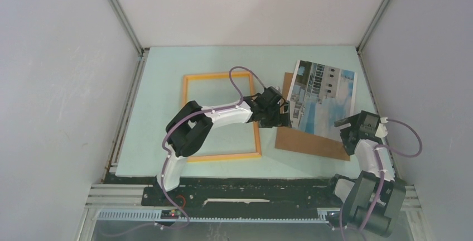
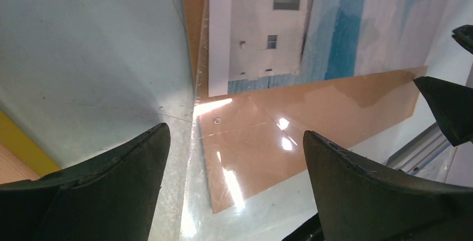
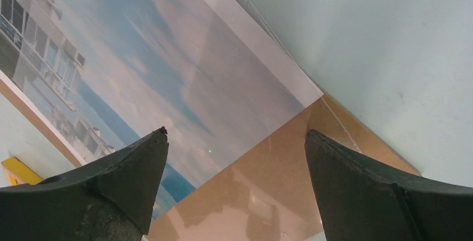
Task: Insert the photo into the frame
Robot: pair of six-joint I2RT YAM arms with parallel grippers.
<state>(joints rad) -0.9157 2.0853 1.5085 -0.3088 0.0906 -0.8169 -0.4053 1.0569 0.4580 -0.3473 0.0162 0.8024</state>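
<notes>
The left gripper (image 2: 234, 132) is standing wide and gripping nothing. It is hanging over one edge of the brown board (image 2: 312, 112), which is lying flat on the table (image 2: 83, 57) and throwing back bright glare between the two fingers. Whether the tips are touching the board I cannot tell. Just ahead of those tips the photo (image 2: 290, 29) is lying picture side up on the board, its white building and blue water showing, with its nearest corner close in front of the gap between the fingers. Behind this gripper, under its own forearm, the frame (image 1: 220, 157) is lying flat on the table. A yellow strip of it is showing beside one finger in the left wrist view. The frame is sitting apart from both photo and board, and nothing is lying inside it apart from the arm crossing above.

The right gripper (image 3: 235, 131) is also standing wide and holding nothing. It is hovering over the opposite side of the board. Below and ahead of it a corner of the photo is reaching to just in front of the gap between its fingers, with the sky part of the print stretching away past one finger. Bare board is showing directly beneath the gap. The frame is lying well beyond the photo from here, only a small yellow bit showing at the edge of the right wrist view.

The two grippers are facing each other across the board, well apart, with the photo lying off to one side between them.
</notes>
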